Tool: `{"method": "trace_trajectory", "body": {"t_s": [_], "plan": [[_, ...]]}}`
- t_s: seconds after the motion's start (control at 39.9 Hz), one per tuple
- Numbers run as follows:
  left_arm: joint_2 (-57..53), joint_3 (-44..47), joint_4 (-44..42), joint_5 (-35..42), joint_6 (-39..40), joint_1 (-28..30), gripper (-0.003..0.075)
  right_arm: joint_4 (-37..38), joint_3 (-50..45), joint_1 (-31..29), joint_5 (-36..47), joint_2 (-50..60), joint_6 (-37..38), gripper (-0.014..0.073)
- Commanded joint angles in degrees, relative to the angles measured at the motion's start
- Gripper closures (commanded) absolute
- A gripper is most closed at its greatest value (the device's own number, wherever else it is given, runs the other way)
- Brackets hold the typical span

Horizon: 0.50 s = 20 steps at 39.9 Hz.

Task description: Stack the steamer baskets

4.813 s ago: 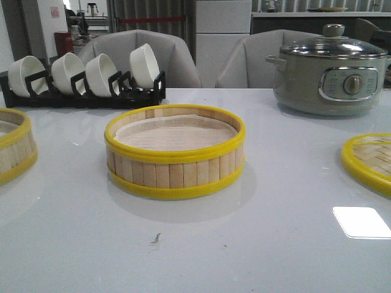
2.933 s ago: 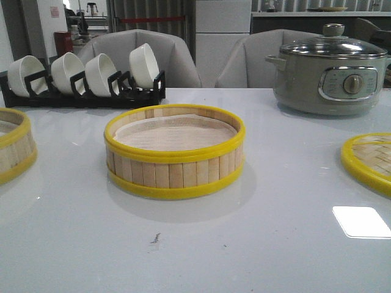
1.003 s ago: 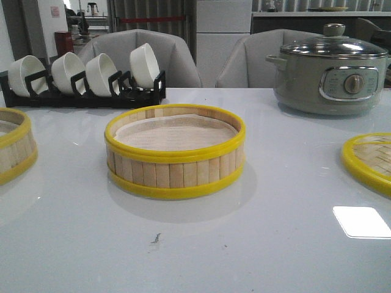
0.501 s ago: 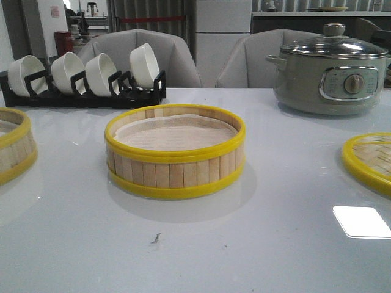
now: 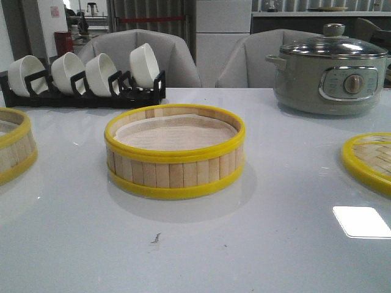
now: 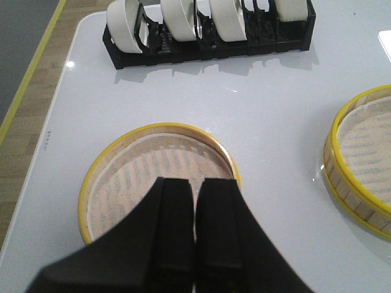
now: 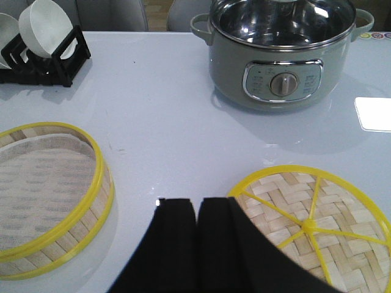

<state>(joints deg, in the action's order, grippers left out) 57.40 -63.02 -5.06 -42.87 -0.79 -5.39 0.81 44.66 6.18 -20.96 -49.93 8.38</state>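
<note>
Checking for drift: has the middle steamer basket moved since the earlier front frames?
No. The middle steamer basket sits in the same spot in front of the bowl rack, same gap.

- Centre steamer basket [image 5: 175, 151]: pale bamboo slat wall, yellow rims top and bottom, white liner.
- Second steamer basket [image 6: 137, 177], beneath the left gripper [image 6: 195, 232] jaws: same yellow rim, liner striped with faint shadow lines.
- Both grippers black; right gripper [image 7: 197, 235] too.
- Lid [image 7: 317, 229] beside right jaws: tan woven weave, yellow rim and spokes.
- Pot [image 5: 330, 73]: grey-green, probably; silver panel.
- Bowls [image 5: 79, 72] white, rack [image 5: 85, 94] black.
- Table [image 5: 263, 244] glossy white.
</note>
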Motion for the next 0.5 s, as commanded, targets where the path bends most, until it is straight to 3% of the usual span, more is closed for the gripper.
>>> {"method": "trace_trajectory", "body": {"t_s": [0.0, 0.13, 0.3, 0.48], "plan": [[-0.6, -1.6, 0.4, 3.9, 0.2, -0.3, 0.0625, 0.1, 2.2, 0.1, 4.7, 0.4, -0.2, 0.0533], [-0.6, -1.6, 1.0, 3.9, 0.3, -0.3, 0.0625, 0.2, 2.2, 0.1, 3.7, 0.4, -0.2, 0.0404], [-0.6, -1.6, 1.7, 4.2, 0.3, -0.3, 0.0619, 0.2, 2.2, 0.1, 3.3, 0.4, -0.2, 0.0072], [-0.6, -1.6, 1.7, 5.7, 0.3, -0.3, 0.0615, 0.2, 2.2, 0.1, 3.4, 0.4, -0.2, 0.0055]]}}
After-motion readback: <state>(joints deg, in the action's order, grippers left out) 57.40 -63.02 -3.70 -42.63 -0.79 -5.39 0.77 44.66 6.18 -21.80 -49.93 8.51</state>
